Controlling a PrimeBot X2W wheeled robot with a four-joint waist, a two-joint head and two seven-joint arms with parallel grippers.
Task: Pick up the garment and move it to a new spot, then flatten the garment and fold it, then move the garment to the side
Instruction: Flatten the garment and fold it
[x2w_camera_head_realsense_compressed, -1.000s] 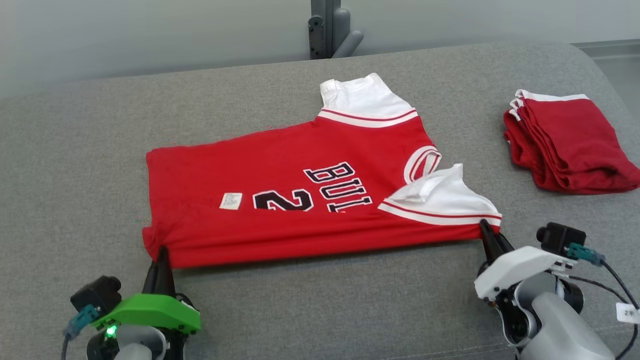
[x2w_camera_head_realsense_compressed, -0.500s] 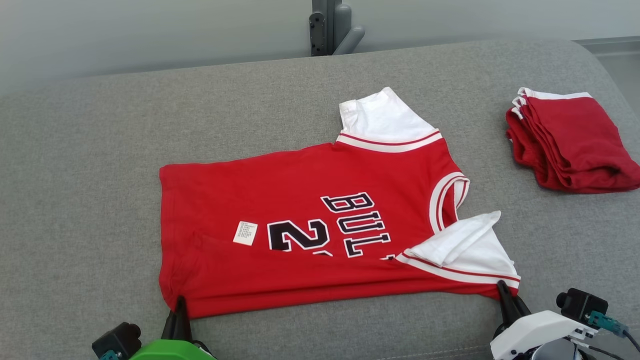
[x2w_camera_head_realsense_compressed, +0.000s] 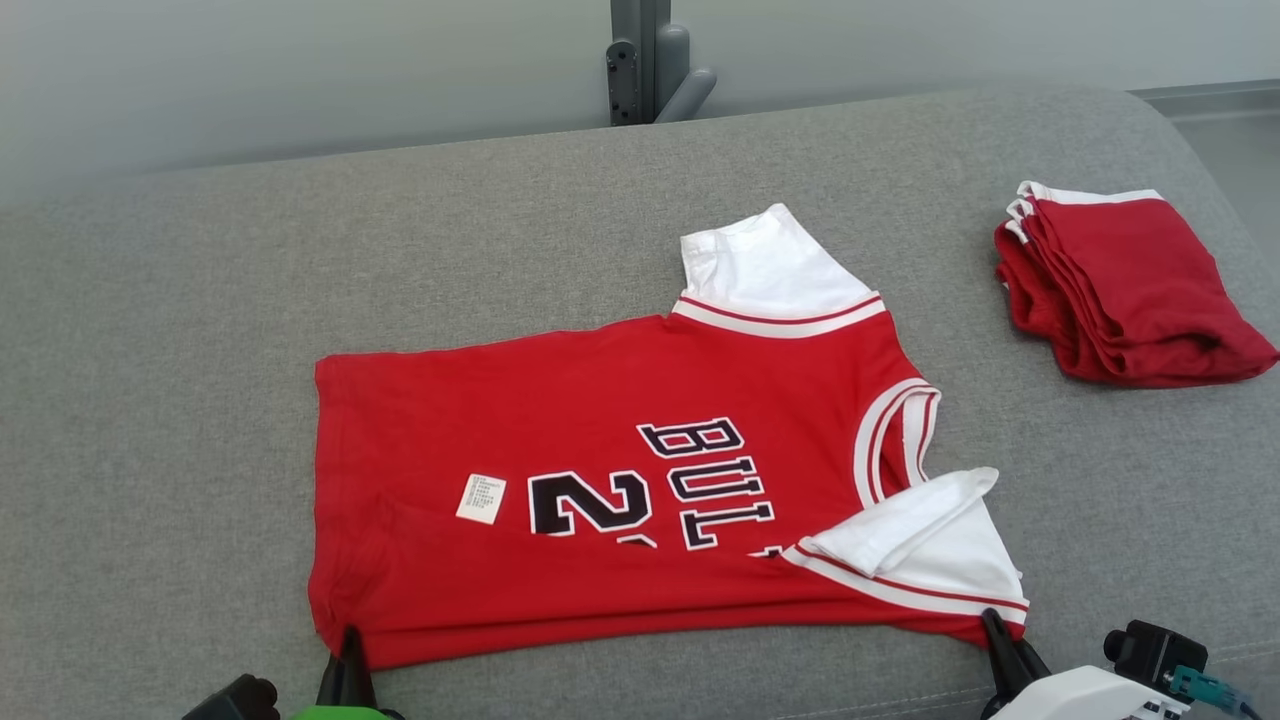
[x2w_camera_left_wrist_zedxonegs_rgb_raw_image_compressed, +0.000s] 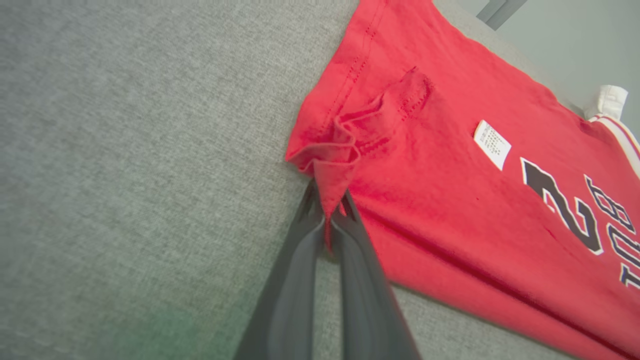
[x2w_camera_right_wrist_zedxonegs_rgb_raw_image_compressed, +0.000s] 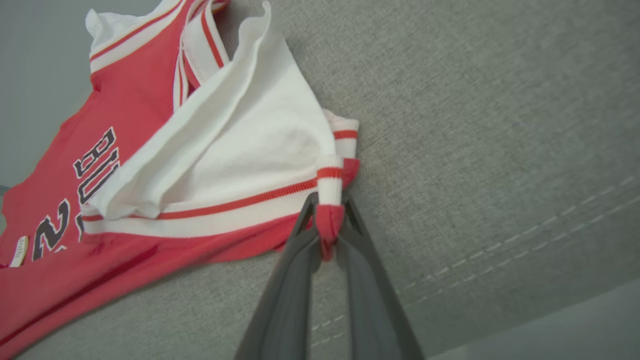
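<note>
Two corners of the red, white-sleeved fabric jersey (x2w_camera_head_realsense_compressed: 600, 440) are pinched tight: my left gripper (x2w_camera_head_realsense_compressed: 350, 645) clamps the hem, my right gripper (x2w_camera_head_realsense_compressed: 995, 630) the shoulder, both low at the near edge of the grey cushion (x2w_camera_head_realsense_compressed: 180, 320). Folded red clothes (x2w_camera_head_realsense_compressed: 1120, 290) lie far right.

Soft matt cloth jersey (x2w_camera_head_realsense_compressed: 600, 420) on coarse woven upholstery (x2w_camera_head_realsense_compressed: 200, 330).
</note>
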